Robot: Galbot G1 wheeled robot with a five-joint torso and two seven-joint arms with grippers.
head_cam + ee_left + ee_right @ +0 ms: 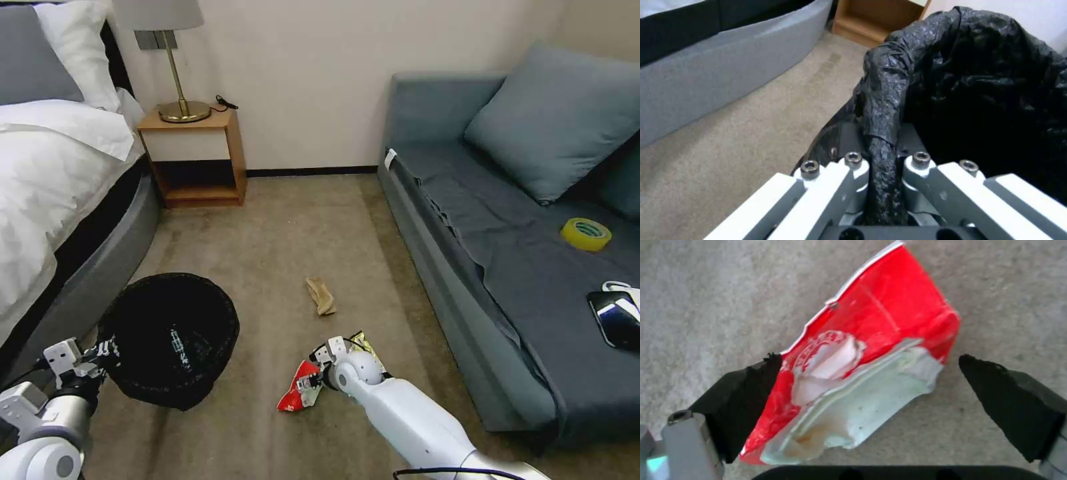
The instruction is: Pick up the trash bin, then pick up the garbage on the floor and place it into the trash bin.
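Down at my left side, my left tool (100,352) is clamped tight on the bag-covered rim of the trash bin (170,337), which hangs tilted beside the bed (60,180), its mouth facing me. On the carpet to the right, my right tool (867,373) hovers with its fingers spread wide around the red-white wrapper (862,373); one fingertip touches the wrapper's edge, the other stands apart. Just beyond lies the yellow-gold snack wrapper (368,345), and farther off the crumpled tan paper (321,296). On the sofa (507,267) at far right sit a yellow tape roll (586,234) and a black phone (617,319).
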